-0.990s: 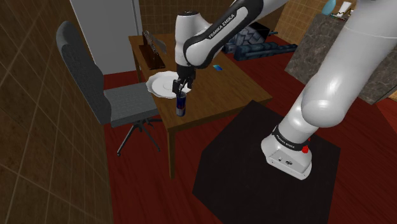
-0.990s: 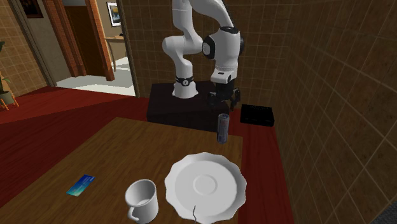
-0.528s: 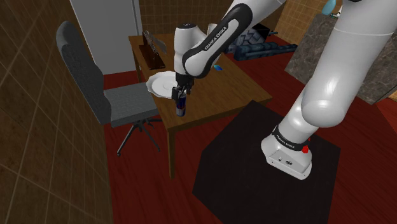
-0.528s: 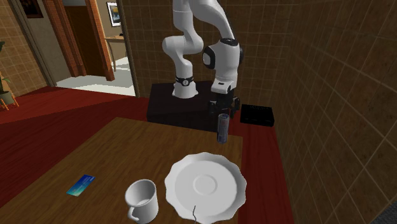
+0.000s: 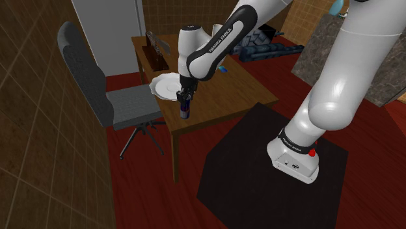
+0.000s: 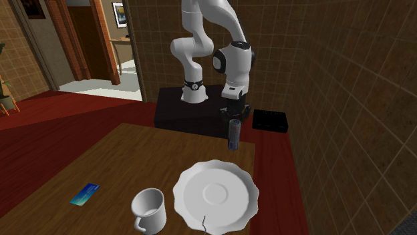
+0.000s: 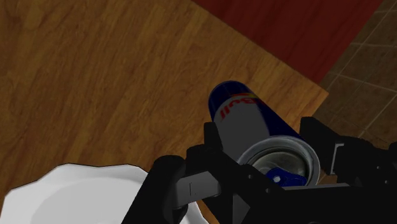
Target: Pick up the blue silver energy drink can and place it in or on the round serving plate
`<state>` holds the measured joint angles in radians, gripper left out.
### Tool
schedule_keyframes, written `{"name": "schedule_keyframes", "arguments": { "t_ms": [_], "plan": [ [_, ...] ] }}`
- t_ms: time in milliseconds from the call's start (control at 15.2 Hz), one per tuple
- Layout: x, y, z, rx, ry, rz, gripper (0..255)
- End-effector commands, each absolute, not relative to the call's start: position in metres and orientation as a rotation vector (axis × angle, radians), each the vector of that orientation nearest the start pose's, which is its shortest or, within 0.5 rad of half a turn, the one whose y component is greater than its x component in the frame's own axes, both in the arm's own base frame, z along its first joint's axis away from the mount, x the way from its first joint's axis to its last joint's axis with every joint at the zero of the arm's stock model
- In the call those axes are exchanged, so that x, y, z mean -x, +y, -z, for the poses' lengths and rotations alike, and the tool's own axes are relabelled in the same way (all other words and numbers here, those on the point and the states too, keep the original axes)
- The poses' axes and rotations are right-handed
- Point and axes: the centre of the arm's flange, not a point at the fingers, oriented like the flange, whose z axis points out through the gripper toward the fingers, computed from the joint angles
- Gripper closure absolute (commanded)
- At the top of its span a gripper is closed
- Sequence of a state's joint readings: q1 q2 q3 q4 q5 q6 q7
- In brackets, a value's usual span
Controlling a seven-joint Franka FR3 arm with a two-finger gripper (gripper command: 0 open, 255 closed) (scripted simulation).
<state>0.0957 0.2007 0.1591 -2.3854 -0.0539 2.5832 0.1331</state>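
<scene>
The blue and silver can (image 5: pixel 184 111) stands upright near the corner of the wooden table (image 5: pixel 242 86), a short way from the white round plate (image 5: pixel 165 84). My gripper (image 5: pixel 185 98) comes down over the can's top. In the second exterior view the gripper (image 6: pixel 234 120) sits on the upper part of the can (image 6: pixel 234 138), beyond the plate (image 6: pixel 216 193). In the wrist view the black fingers (image 7: pixel 213 143) clasp the can (image 7: pixel 245 118) on both sides just below its rim, and the plate's edge (image 7: pixel 76 191) lies beside the gripper.
A white mug (image 6: pixel 149 208) stands beside the plate and a blue card (image 6: pixel 84 193) lies on the table. A grey office chair (image 5: pixel 97 91) stands at the table's side. A knife block (image 5: pixel 156 52) sits at the far end. The table edge is close to the can.
The gripper has come down over the can's top and its fingers have closed in from wide apart onto the can. The can stands where it did.
</scene>
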Motion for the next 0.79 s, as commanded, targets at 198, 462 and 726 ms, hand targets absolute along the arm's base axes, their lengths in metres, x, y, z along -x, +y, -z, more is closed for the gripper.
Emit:
{"name": "schedule_keyframes", "arguments": {
  "t_ms": [198,462,726],
  "plan": [
    [-0.487,0.13,-0.238,3.128,-0.258,0.0,255],
    [-0.487,0.13,-0.238,3.128,-0.258,0.0,255],
    [-0.487,0.13,-0.253,3.128,-0.258,0.0,255]
  ]
}}
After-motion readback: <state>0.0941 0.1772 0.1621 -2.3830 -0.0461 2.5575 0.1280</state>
